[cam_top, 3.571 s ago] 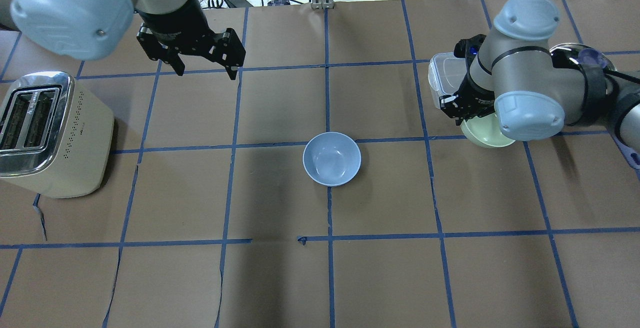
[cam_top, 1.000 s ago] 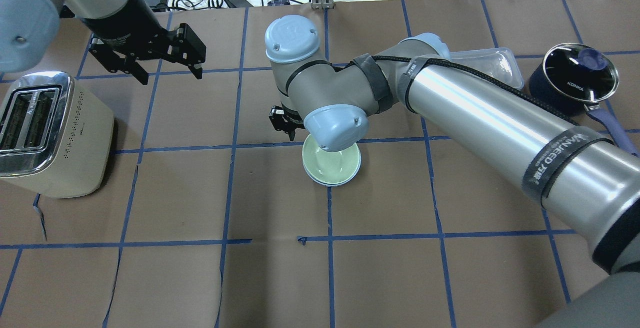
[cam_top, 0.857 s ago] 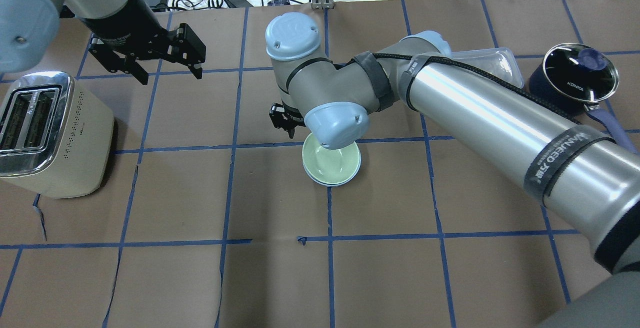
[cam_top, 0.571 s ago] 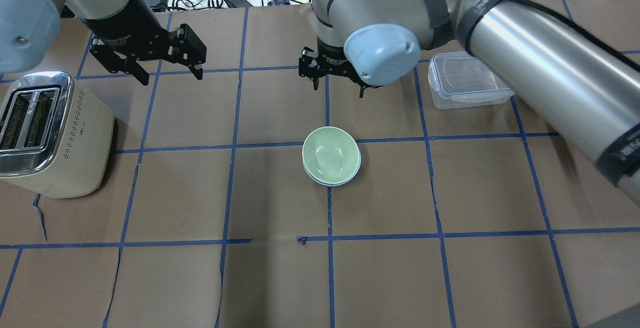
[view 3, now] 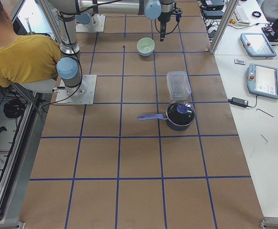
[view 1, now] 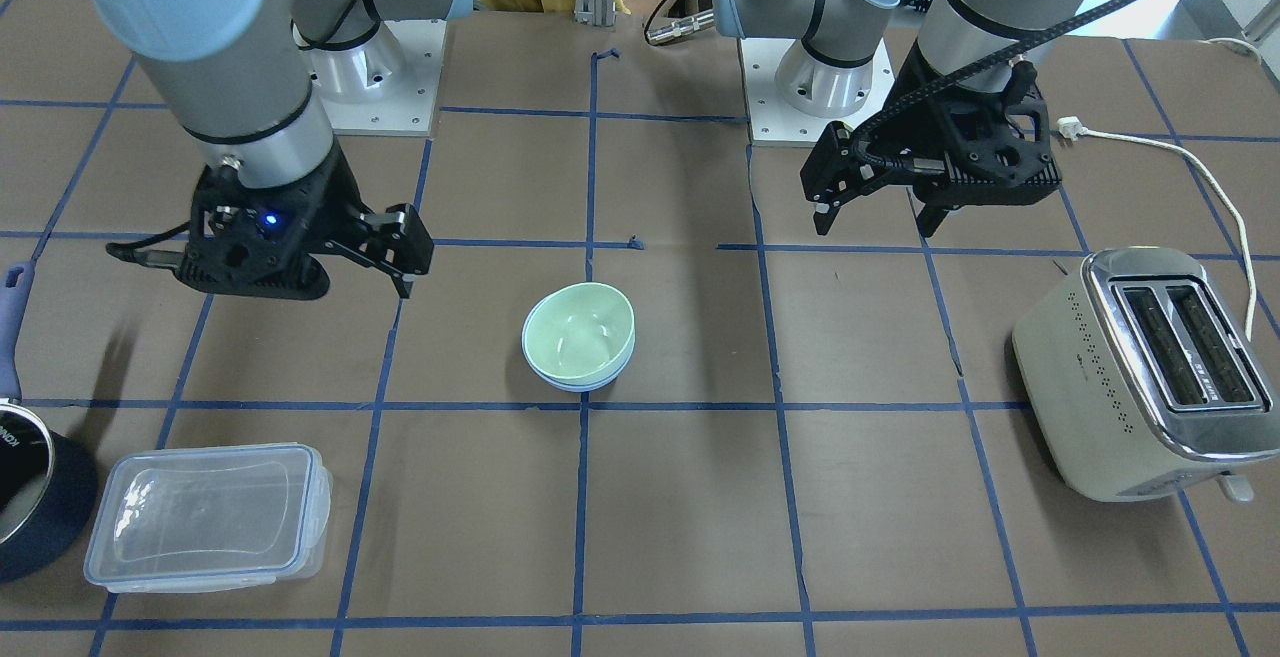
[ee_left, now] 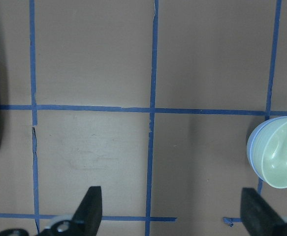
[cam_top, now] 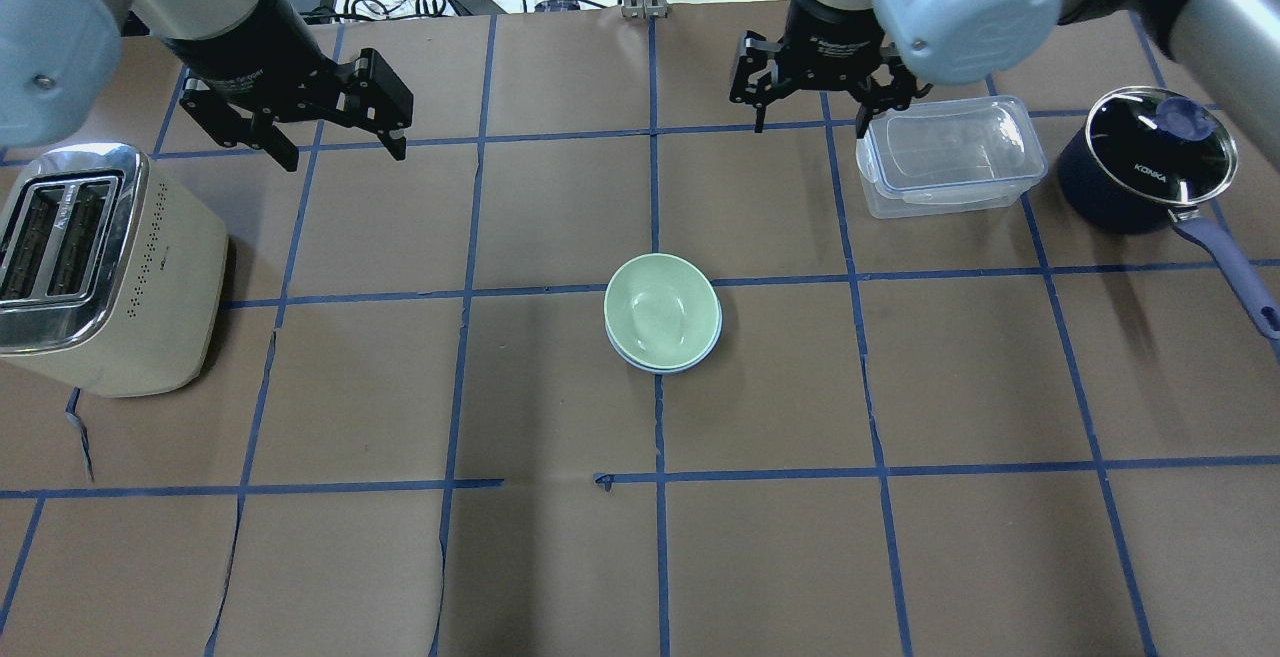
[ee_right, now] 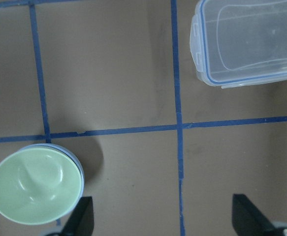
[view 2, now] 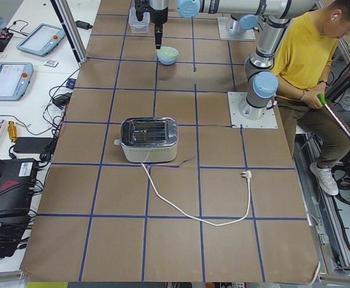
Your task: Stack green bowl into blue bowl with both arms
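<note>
The green bowl (cam_top: 660, 309) sits nested in the blue bowl (view 1: 578, 387) near the middle of the table (cam_top: 960, 387), a little off-centre. Only a thin crescent of the blue rim shows.

Both arms hang over the side away from the robot, well apart from the bowls. The left gripper (cam_top: 345, 150) is spread wide and empty, near the toaster (cam_top: 100, 267). The right gripper (cam_top: 810, 119), also spread wide with nothing in it, hovers just beside the clear container (cam_top: 945, 152); from overhead its wrist joint hides part of it. In the front view the pot (cam_top: 1150, 157) is cut off at the edge.
</note>
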